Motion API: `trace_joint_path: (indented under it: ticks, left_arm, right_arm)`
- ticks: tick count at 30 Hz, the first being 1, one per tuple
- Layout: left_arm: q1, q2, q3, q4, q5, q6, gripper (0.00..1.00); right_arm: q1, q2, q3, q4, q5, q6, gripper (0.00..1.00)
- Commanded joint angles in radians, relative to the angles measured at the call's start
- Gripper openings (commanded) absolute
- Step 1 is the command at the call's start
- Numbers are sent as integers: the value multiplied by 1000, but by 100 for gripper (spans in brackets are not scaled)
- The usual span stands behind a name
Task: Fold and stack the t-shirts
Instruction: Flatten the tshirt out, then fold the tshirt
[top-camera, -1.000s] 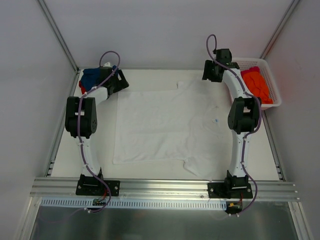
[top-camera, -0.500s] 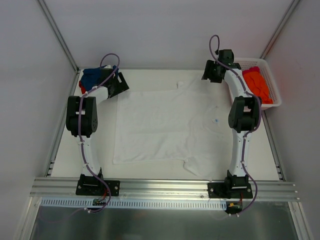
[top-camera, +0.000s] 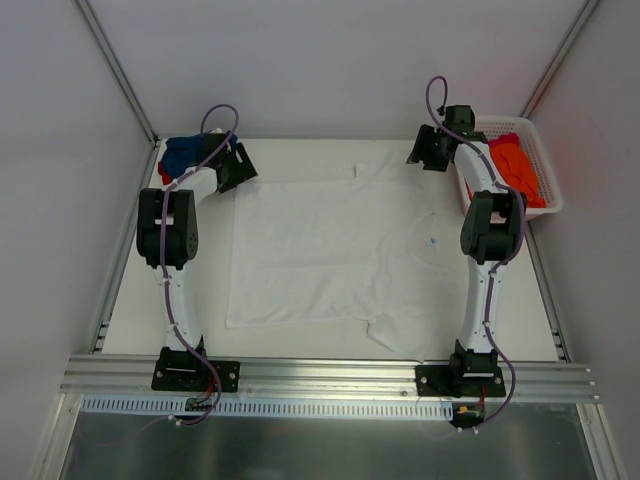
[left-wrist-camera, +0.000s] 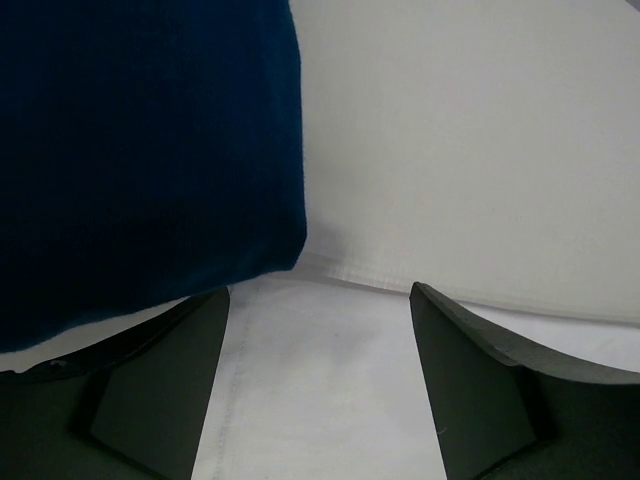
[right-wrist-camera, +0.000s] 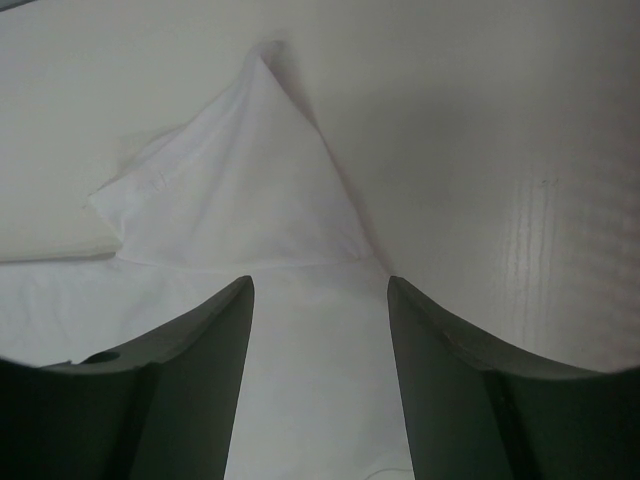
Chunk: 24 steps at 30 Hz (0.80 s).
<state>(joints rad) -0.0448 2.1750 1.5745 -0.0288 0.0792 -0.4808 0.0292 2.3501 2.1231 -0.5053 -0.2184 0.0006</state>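
Bare table (top-camera: 300, 157) strip along top of frame; basket (top-camera: 546, 165) blocks upper right, blue tee (top-camera: 183, 155) pile blocks upper left.

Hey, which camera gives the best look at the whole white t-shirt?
Top external: the white t-shirt lies spread flat, nearly its whole outline visible. Left wrist shows only an edge strip beside the blue t-shirt; right wrist shows just one pointed sleeve corner.
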Motion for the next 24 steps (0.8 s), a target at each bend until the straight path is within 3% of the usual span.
trace_joint_path:
  ticks: [1, 10, 14, 15, 16, 18, 19, 24]
  left_arm:
    - [13, 8, 48, -59, -10, -21, 75]
    - [14, -11, 35, -80, -64, 4, 77]
    - [14, 6, 51, -97, -48, 2, 71]
    - [14, 12, 61, -100, -44, 5, 67]
    - [14, 17, 68, -106, -38, 5, 52]
    - [14, 25, 82, -121, -33, 8, 43]
    - [14, 26, 84, -125, -33, 7, 28]
    - [14, 31, 93, -134, -33, 10, 14]
  right_arm:
    - [-6, -101, -23, 31, -38, 30, 59]
    - [-8, -130, -58, 54, -58, 53, 59]
    - [-8, -138, -64, 60, -64, 58, 59]
    - [-8, -144, -68, 62, -64, 59, 59]
    - [-8, -144, -69, 63, -65, 59, 59]
    - [-8, -149, -68, 65, -67, 64, 59]
    - [-8, -149, -69, 67, -67, 64, 59]
    - [-6, -144, -71, 71, -68, 67, 59]
